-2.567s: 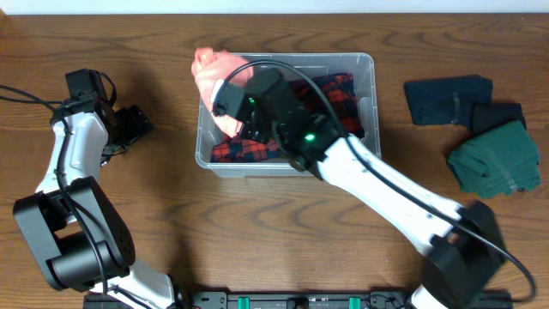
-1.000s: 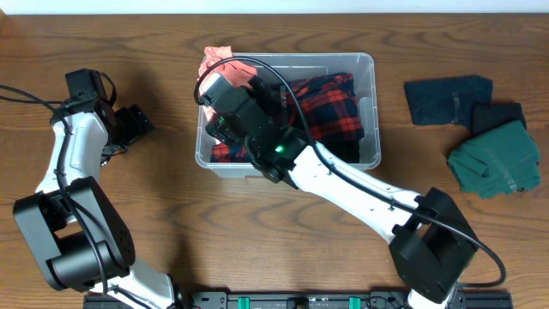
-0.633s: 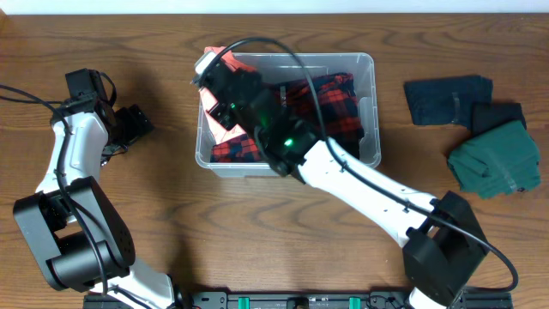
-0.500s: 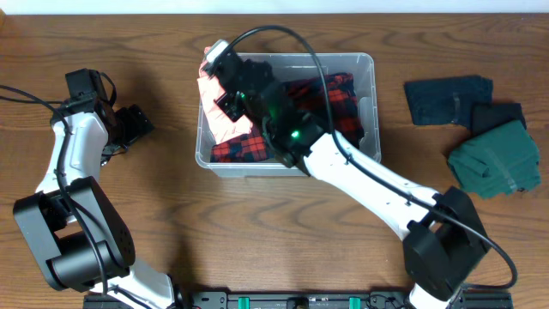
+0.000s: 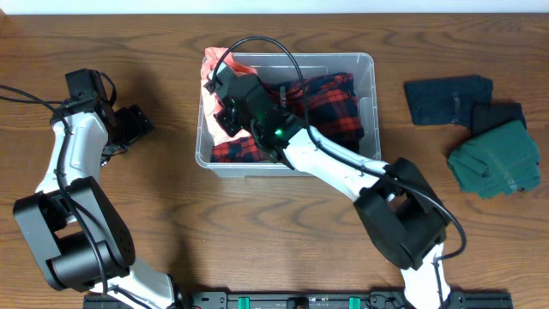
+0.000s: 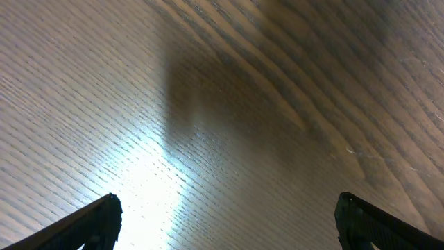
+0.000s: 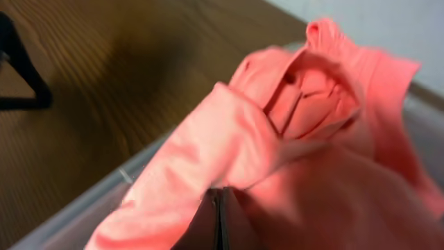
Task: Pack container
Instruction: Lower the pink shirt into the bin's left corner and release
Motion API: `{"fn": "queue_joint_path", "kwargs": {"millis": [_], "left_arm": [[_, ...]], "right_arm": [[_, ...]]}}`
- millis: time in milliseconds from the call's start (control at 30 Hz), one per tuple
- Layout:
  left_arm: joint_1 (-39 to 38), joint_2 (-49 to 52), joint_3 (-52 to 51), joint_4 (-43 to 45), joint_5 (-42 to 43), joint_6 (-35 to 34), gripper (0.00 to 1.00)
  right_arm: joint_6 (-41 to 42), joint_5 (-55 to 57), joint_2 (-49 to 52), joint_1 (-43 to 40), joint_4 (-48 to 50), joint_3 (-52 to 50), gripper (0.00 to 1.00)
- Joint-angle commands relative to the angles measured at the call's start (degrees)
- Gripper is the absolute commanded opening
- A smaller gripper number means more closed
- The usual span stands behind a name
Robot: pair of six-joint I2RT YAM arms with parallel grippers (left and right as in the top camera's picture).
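Site: wooden desk (image 5: pixel 257 240), seen from overhead, with both arms in frame.
Container (image 5: pixel 257 161): clear plastic bin, set upright at the far middle of the desk with its long side running left to right.
Contents: a red-and-black plaid garment (image 5: pixel 330 101) is spread along the bin floor and bunched toward the right half.
Coral garment (image 5: pixel 220 63): crumpled at the bin's left end. Its upper folds ride up over the far-left corner of the rim, and the rest hangs inside.
Right arm: reaches from the near right across the bin's front wall and into its left end.
Right tool (image 7: pixel 219 217): the dark fingers are pressed together with only a thin slit between them, clenched on a fold of the coral garment. In the wrist view the cloth billows up and away from the tips and fills most of the frame. The bin's pale rim and bare desk show at lower left.
Left arm: on the left side of the desk, well apart from the bin.
Left tool (image 6: pixel 225 226): released, with fingertips spread wide at either lower corner of the wrist view. Only wood grain lies between them, and nothing is held.
Off to the right: a folded navy garment (image 5: pixel 449 98) and a folded dark green garment (image 5: pixel 497 161) lie on the desk, clear of the bin. A smaller black piece (image 5: pixel 497 112) is tucked between those two.
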Motion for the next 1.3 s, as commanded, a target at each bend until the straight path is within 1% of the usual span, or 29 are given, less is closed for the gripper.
{"fn": "queue_joint_path", "kwargs": {"millis": [0, 233, 433, 800, 1000, 1267], "left_arm": [[0.13, 0.35, -0.33, -0.07, -0.13, -0.50, 0.98], [0.13, 0.35, -0.33, -0.07, -0.13, -0.50, 0.98], [0.13, 0.35, -0.33, -0.07, -0.13, -0.50, 0.98], [0.13, 0.35, -0.33, -0.07, -0.13, -0.50, 0.98], [0.13, 0.35, -0.33, -0.07, -0.13, -0.50, 0.98], [0.13, 0.35, -0.33, -0.07, -0.13, -0.50, 0.98]], "right_arm": [[2.99, -0.11, 2.97, -1.36, -1.14, 0.76, 0.01], [4.48, 4.33, 4.92, -3.28, -1.36, 0.76, 0.02], [6.47, 4.07, 4.66, -4.90, -0.96, 1.29, 0.02], [6.36, 1.68, 1.70, -4.17, -2.43, 10.73, 0.02], [5.73, 1.73, 2.14, -4.44, 2.03, 11.37, 0.03], [5.29, 1.25, 4.96, -4.66, 5.16, 11.37, 0.03]]}}
